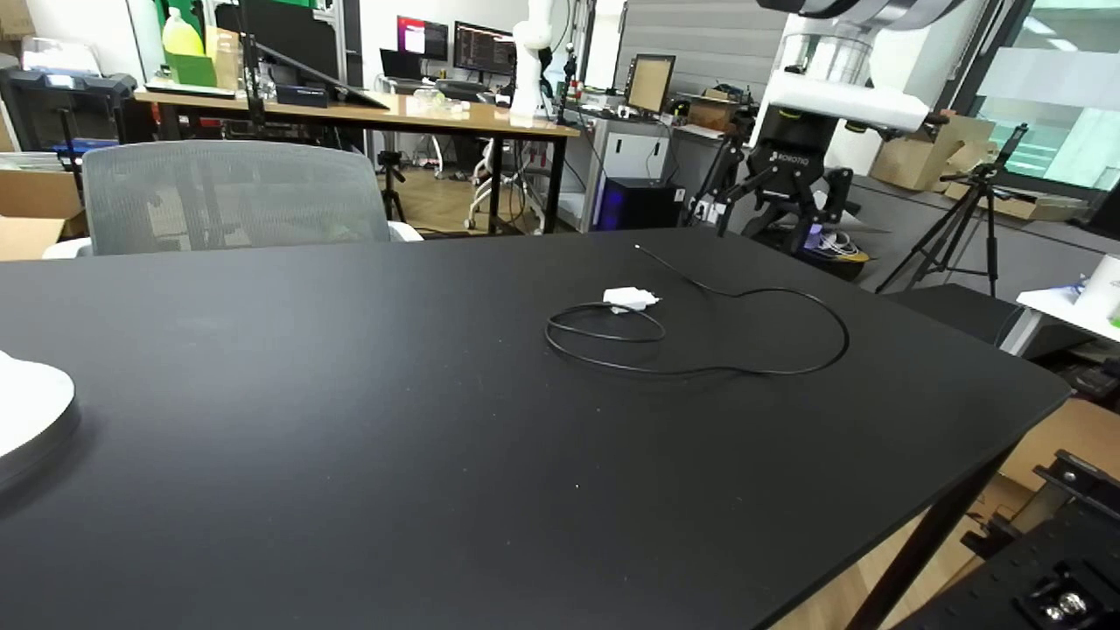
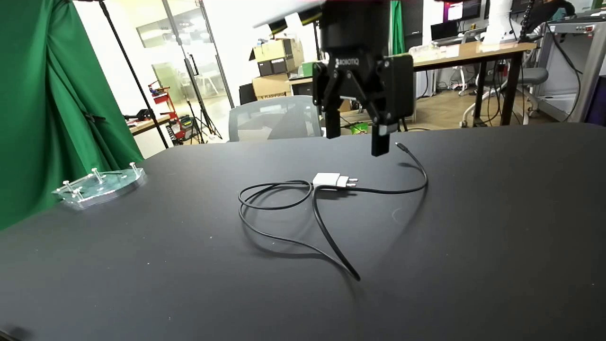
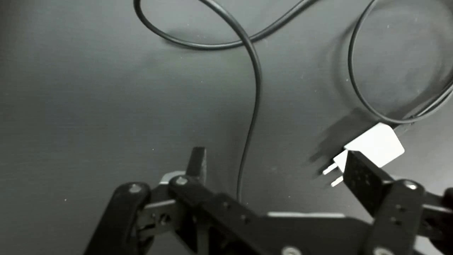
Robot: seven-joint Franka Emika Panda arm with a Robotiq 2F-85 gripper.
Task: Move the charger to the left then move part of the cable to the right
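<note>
The charger is a small white block lying on the black table; it also shows in an exterior view. In the wrist view the charger is at the right, its body partly behind a finger. The thin black cable lies in loops around and beside it, and shows in an exterior view. In the wrist view the cable runs down between the spread fingers. My gripper is open, empty and above the table. It also shows in both exterior views.
A white round-edged plate is at the left table edge. A clear plate with upright bolts lies near the green curtain. A grey mesh chair stands behind the table.
</note>
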